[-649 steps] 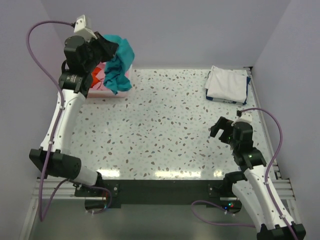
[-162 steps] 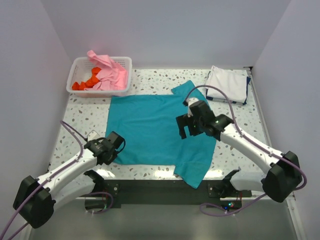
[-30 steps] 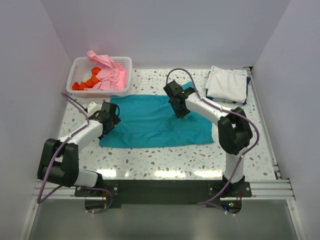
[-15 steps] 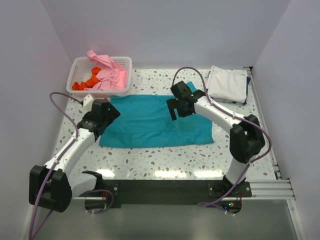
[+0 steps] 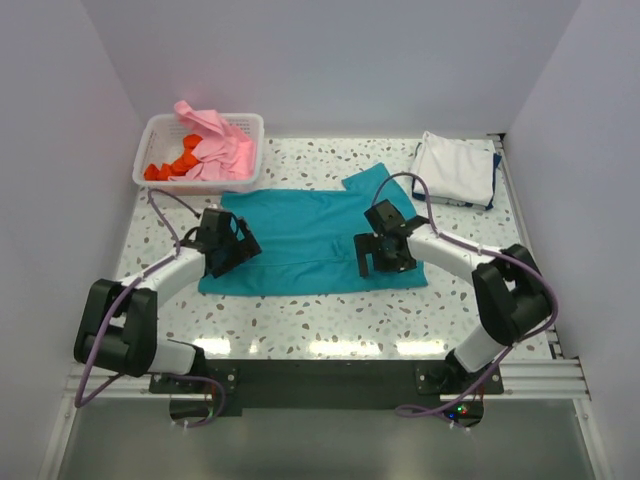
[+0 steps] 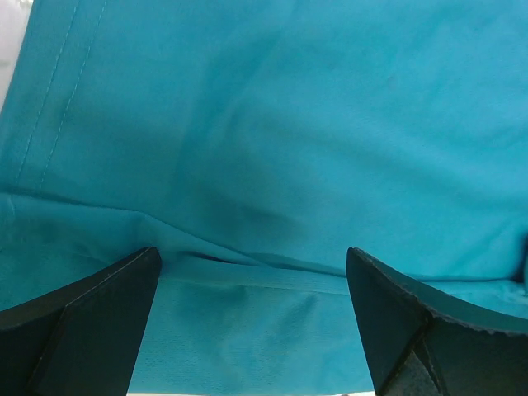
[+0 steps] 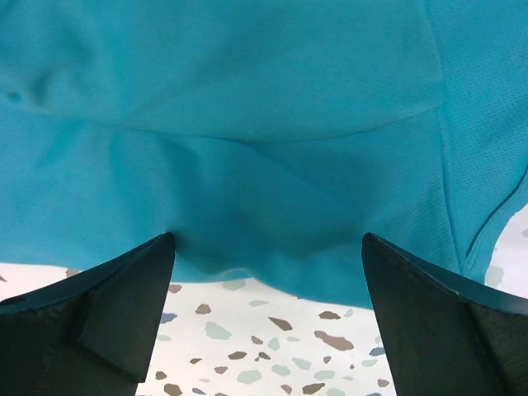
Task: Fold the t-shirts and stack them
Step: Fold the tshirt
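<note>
From above, the left gripper (image 5: 234,247) sits over the 9 o'clock end of the teal t-shirt (image 5: 310,240) and the right gripper (image 5: 381,259) over its near hem toward 4 o'clock; both have their fingers spread and nothing between them. The shirt lies mid-table (image 5: 300,315) as a flat folded band, its long axis running 9 to 3 o'clock, with one sleeve poking out toward 1 o'clock. At 10 o'clock a white slatted basket (image 5: 160,121) holds a crumpled pink t-shirt (image 5: 215,140) and an orange-red t-shirt (image 5: 170,165); at 2 o'clock lies a squarely folded white t-shirt (image 5: 455,165). In the left wrist view the left gripper (image 6: 252,264) is wide apart above smooth teal cloth (image 6: 272,124), a stitched hem at 10 o'clock and a soft fold ridge crossing between the dark wedge-shaped fingers (image 6: 91,313); contact cannot be judged. In the right wrist view the right gripper (image 7: 268,243) is equally wide, straddling the shirt's (image 7: 247,99) curved near edge, finely knit, with speckled terrazzo (image 7: 264,363) at 6 o'clock.
</note>
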{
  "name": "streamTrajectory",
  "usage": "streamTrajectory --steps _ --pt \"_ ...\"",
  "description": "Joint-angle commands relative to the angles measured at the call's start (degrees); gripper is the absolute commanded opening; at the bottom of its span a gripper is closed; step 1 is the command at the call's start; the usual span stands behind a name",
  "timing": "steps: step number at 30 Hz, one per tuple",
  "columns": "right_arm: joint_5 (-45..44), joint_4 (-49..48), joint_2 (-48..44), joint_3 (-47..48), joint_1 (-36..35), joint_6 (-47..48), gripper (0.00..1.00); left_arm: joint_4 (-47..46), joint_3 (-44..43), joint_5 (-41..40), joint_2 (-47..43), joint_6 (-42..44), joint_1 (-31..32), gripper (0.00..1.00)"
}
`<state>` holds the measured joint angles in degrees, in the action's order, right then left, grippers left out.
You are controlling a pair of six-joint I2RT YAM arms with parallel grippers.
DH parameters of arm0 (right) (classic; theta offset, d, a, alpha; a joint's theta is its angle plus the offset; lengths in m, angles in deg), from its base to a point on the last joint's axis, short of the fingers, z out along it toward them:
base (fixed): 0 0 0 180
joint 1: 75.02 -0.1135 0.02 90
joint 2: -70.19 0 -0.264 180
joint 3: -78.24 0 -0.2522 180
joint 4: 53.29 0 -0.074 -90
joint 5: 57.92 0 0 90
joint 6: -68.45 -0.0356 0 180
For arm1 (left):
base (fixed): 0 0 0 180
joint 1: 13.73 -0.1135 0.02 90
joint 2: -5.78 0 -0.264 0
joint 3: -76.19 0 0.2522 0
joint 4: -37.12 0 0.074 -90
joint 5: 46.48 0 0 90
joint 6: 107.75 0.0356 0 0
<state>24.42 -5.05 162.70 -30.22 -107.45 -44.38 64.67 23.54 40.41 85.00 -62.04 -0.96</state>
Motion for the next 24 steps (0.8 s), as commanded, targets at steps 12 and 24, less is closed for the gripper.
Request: streamTrajectory --steps 12,24 --pt "8.8 -7.7 -6.0 -12.4 7.0 -1.3 0.99 2.1 3.9 -2.6 0.1 -0.5 -0.2 1.0" --pt "8.6 -1.9 -17.6 -20.9 6.9 -3.0 0.99 12.1 14.7 -2.2 -15.7 -8.0 -0.1 1.0"
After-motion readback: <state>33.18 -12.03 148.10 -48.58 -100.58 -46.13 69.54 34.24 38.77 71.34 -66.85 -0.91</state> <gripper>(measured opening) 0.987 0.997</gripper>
